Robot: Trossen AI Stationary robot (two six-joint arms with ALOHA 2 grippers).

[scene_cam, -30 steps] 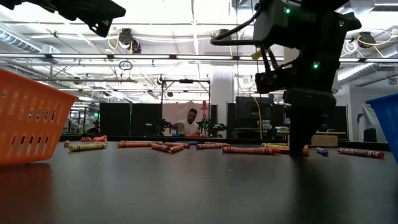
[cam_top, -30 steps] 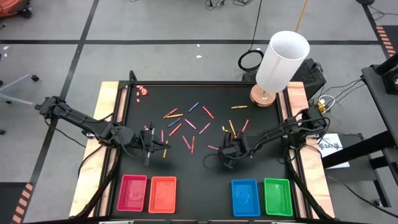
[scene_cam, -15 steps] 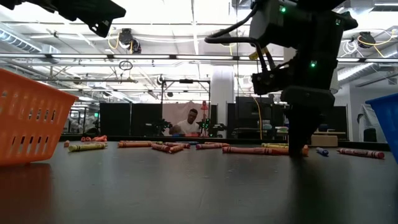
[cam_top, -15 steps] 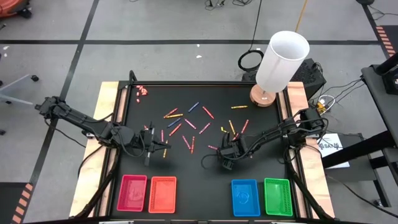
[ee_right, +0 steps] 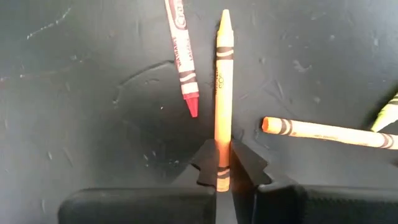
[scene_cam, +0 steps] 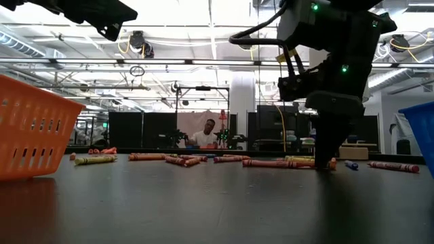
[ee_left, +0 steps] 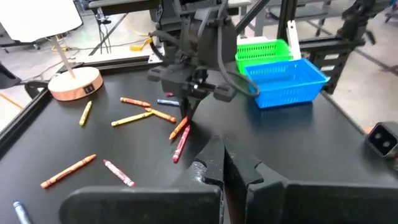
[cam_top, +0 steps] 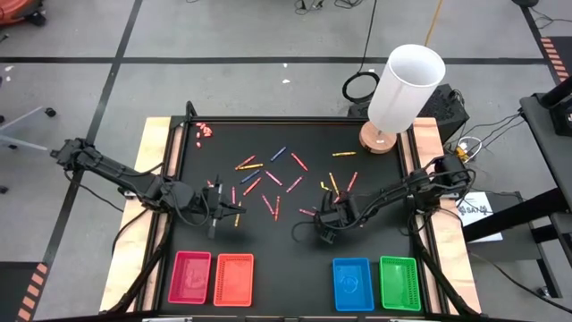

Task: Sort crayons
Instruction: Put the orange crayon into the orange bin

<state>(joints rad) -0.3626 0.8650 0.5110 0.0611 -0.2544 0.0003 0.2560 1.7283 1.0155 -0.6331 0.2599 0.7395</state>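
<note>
High view: we log the right gripper (cam_top: 328, 217) at about 4 o'clock from the table centre, closed among the scattered crayons (cam_top: 268, 179); the left gripper (cam_top: 230, 211) waits at about 8 o'clock, closed and empty. The orange tray (cam_top: 233, 279) lies toward 8 o'clock of the right gripper.

Low view: we see the right gripper (scene_cam: 325, 159) down at the tabletop.

Right wrist view: we note the fingers (ee_right: 247, 167) pinched on the butt end of an orange crayon (ee_right: 222, 93), its long axis running straight out from them. A red crayon (ee_right: 181, 53) lies just beside, apart.

Left wrist view: its fingers (ee_left: 214, 163) meet on nothing.
</note>
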